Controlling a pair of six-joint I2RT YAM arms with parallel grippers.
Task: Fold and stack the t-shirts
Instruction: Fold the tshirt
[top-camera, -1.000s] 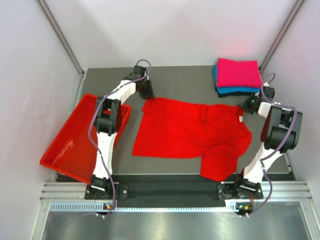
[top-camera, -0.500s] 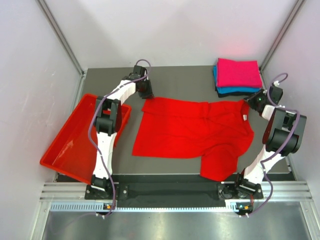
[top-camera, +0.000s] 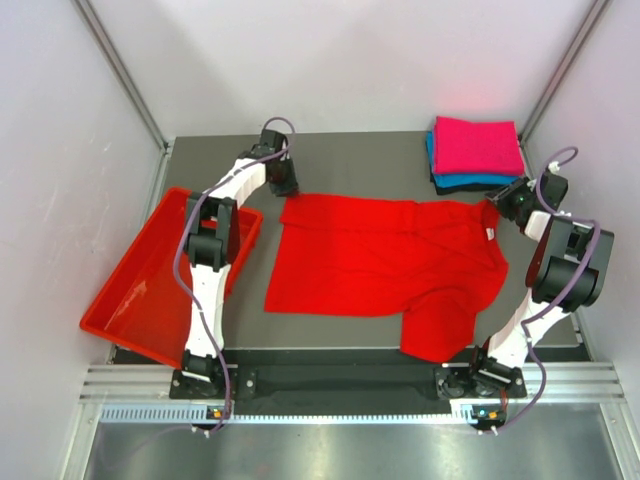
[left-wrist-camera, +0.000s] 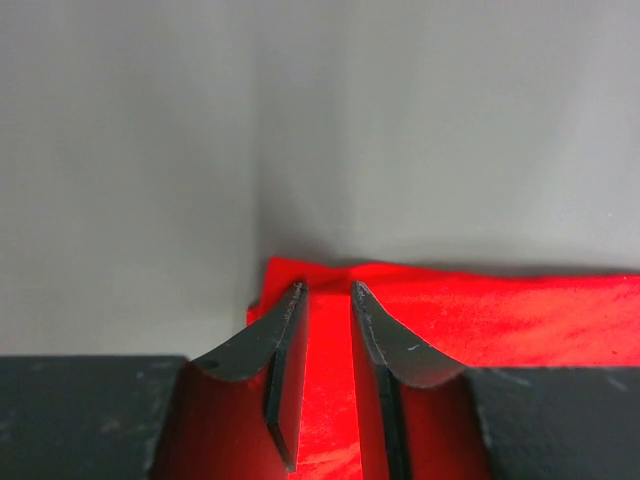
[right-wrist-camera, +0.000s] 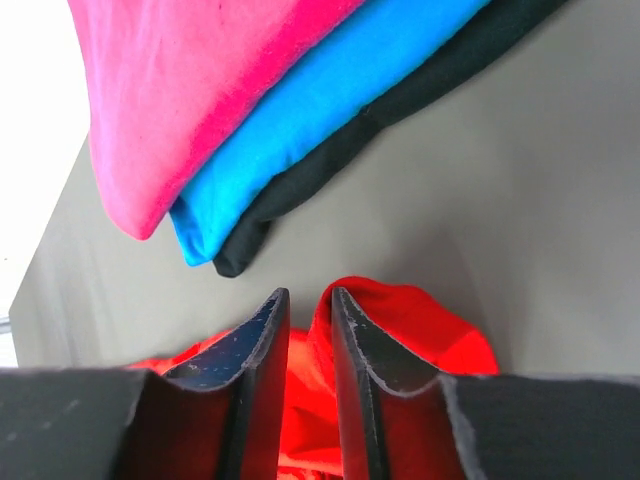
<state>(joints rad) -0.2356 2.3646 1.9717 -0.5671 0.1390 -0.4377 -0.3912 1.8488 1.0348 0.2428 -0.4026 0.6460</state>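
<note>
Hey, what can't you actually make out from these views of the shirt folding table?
- Left wrist view: whether the left gripper pinches the bright red cloth t-shirt; its jaws cover the cloth's edge.
- Right wrist view: same doubt for the right gripper.
- Top view: most of the black folded t-shirt, buried under the teal-blue t-shirt and magenta-pink t-shirt.
- Top view: the white collar label, too small to read.

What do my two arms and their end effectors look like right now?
The left arm and right arm have white links with bulky black joints, each trailed by a looping purple-grey cable. The left end effector and right end effector each carry two dark, blade-like fingers curving to thin tips.
</note>
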